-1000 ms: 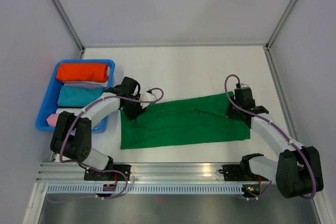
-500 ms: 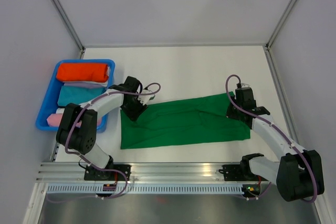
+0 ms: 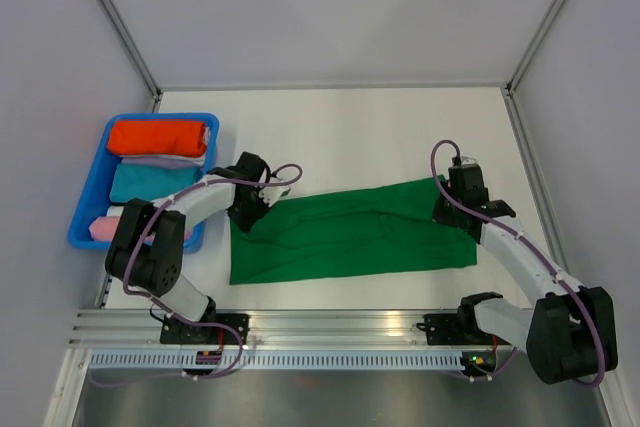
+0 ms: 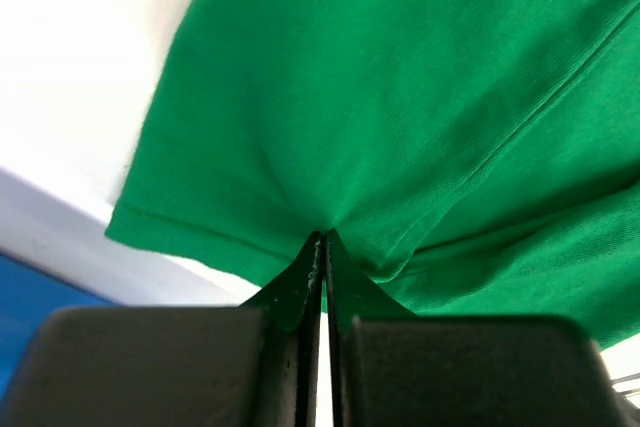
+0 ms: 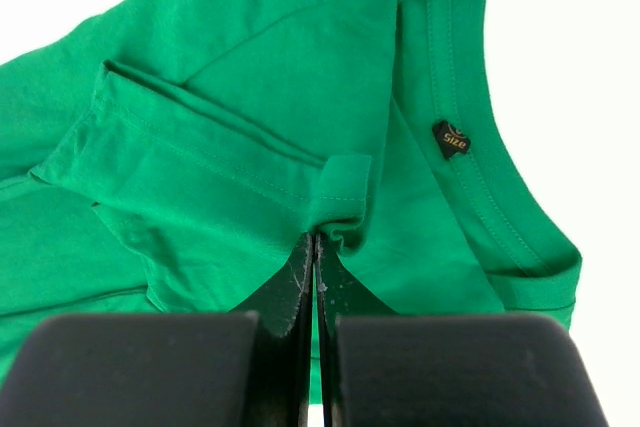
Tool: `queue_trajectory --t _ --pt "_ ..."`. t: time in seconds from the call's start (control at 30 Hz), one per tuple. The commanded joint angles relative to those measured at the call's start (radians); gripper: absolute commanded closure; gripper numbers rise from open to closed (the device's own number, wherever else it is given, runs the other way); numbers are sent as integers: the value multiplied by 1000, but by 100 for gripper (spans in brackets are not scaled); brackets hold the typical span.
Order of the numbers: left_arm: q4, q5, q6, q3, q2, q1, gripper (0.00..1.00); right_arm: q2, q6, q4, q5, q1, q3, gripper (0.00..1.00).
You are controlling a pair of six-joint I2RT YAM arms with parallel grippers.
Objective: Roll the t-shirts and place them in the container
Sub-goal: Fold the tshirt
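The green t-shirt (image 3: pixel 350 232) lies folded into a long band across the white table, its hem end at the left and its collar end at the right. My left gripper (image 3: pixel 246 210) is shut on the cloth at the band's upper left corner; the left wrist view shows the green t-shirt (image 4: pixel 400 97) pinched and puckered at the left gripper (image 4: pixel 323 239). At the upper right end my right gripper (image 3: pixel 447 209) is shut on a folded sleeve edge. In the right wrist view the t-shirt (image 5: pixel 220 127) bunches at the right gripper (image 5: pixel 316 239), beside the collar label (image 5: pixel 451 137).
A blue bin (image 3: pixel 88 197) at the left edge holds an orange-red roll (image 3: pixel 158 137), a teal roll (image 3: pixel 150 182) and paler cloth. An aluminium rail (image 3: pixel 330 325) runs along the near edge. Grey walls stand on three sides.
The left gripper has slid a little left onto the shirt's upper left corner and closed on the cloth. The right gripper has stayed shut on the sleeve edge.
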Motion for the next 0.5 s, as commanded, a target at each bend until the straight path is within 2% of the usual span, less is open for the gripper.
queue_trajectory --t 0.0,0.47 --pt "0 -39 -17 15 -42 2 98 -12 -11 -29 35 -2 67 100" --pt "6 -99 70 15 -150 56 98 -73 -5 -206 107 -2 137 100"
